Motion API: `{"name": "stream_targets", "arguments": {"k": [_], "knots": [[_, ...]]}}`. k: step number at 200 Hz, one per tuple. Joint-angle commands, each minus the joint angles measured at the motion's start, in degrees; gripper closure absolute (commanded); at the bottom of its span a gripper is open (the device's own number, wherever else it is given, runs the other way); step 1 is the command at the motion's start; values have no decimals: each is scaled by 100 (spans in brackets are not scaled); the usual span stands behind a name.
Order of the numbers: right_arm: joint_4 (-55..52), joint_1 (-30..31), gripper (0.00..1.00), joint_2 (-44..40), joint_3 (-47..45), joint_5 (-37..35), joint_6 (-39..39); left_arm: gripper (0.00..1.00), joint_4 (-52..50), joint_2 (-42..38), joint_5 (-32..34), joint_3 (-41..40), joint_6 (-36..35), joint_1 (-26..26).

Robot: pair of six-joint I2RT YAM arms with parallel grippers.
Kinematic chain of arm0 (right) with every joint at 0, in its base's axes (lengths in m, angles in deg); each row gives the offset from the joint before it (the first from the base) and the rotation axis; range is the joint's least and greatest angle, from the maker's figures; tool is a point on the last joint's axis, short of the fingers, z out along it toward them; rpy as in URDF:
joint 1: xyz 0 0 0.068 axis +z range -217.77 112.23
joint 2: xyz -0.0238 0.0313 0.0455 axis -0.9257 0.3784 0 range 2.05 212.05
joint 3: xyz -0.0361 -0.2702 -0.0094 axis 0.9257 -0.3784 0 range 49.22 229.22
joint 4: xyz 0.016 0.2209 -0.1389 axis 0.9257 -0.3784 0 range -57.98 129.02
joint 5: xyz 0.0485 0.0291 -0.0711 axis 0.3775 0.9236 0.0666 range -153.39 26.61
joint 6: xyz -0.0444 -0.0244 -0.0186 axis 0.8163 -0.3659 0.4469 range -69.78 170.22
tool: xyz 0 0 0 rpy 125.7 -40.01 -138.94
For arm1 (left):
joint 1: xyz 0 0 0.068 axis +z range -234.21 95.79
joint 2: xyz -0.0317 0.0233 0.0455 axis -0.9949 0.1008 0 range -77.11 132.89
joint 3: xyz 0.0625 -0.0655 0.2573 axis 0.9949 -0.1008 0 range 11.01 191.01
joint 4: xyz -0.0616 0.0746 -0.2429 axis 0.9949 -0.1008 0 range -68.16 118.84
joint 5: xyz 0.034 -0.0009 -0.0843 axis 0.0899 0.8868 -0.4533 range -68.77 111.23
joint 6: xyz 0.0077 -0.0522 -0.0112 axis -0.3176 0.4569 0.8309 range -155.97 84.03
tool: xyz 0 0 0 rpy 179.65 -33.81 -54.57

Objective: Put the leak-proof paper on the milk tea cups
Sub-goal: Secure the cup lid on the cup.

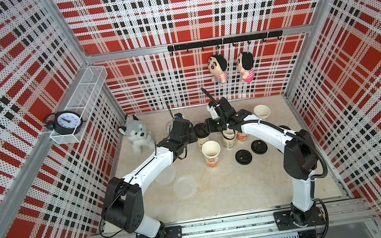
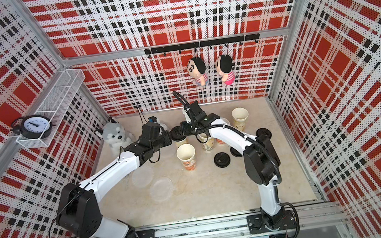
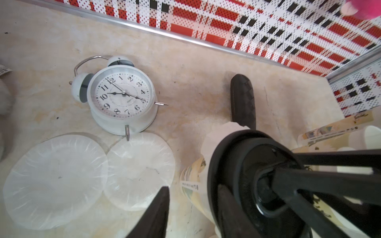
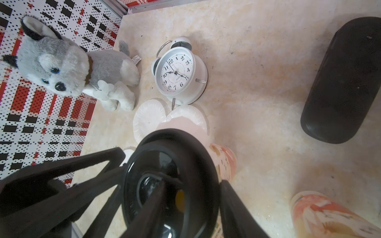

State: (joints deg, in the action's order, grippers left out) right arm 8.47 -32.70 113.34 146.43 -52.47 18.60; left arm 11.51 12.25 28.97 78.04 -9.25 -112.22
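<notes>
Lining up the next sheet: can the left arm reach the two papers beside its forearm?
Probably yes. The two papers lie flat on the table, nothing on them; the left gripper, open, only needs to back off the lidded cup.

You see both arms reach to the middle of the desk [image 1: 219,195], at 12 o'clock. An open milk tea cup [image 1: 211,154] stands in front. Two black lids [image 1: 251,151] lie at 3 o'clock from it, two thin round papers [image 1: 184,185] at 7 o'clock.
</notes>
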Motion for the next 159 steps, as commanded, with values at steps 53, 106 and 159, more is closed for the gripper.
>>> {"name": "stream_targets", "arguments": {"k": [53,106,159], "knots": [[-1141,71,56,350,-95,-186,33,48,-1255,306,-281,1407,-757,271],[-1473,70,53,437,683,-305,133,44,-1254,50,-309,1246,-742,412],[-1547,53,46,553,1400,-284,160,43,-1234,-298,-316,803,-635,576]]}}
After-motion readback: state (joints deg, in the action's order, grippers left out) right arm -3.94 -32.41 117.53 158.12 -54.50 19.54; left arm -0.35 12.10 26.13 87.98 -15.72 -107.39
